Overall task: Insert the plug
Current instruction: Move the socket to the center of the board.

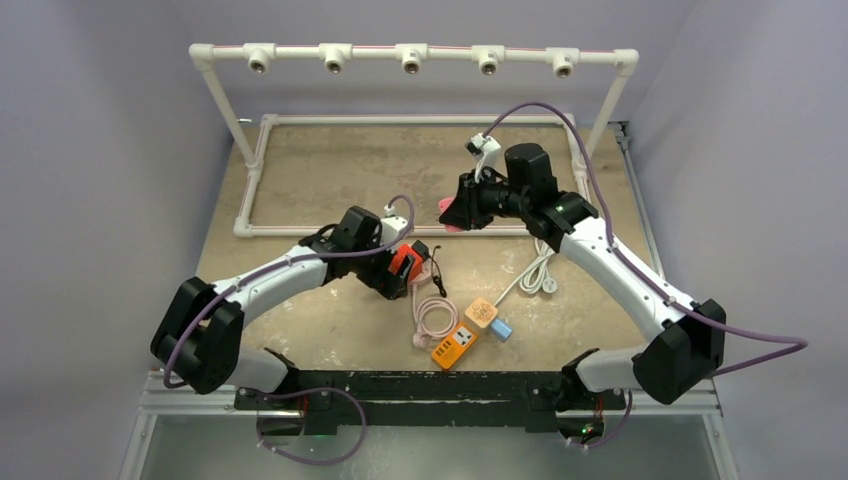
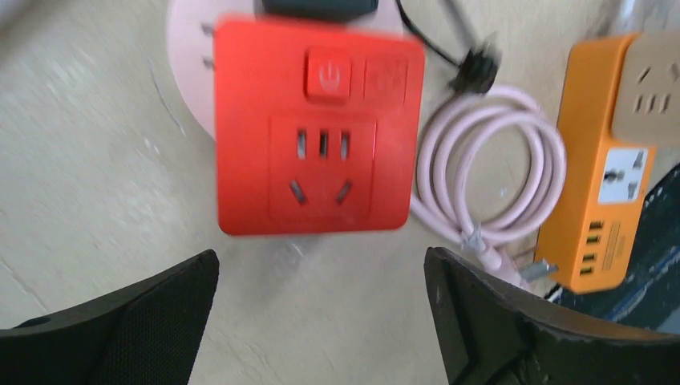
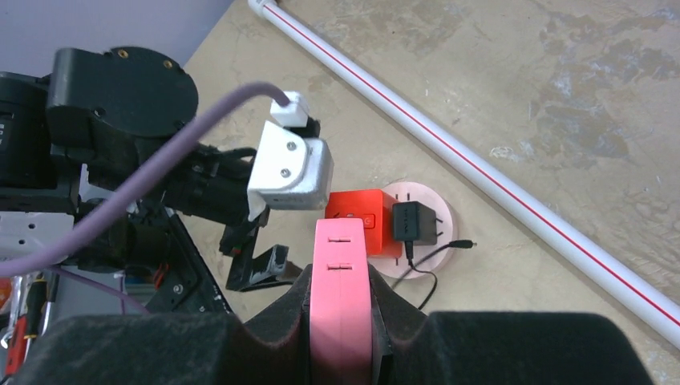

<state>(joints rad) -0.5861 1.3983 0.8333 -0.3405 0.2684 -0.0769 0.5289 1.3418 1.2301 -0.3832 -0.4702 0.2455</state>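
The right gripper clamps a flat pink plastic plug, raised over the tabletop's middle part. The left gripper hangs with jaws spread wide over a red square socket block near the tabletop's middle.

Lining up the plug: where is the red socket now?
Left wrist view, centre: the red socket sits just beyond the open left end effector, with the pink cable coil and orange strip on its right.
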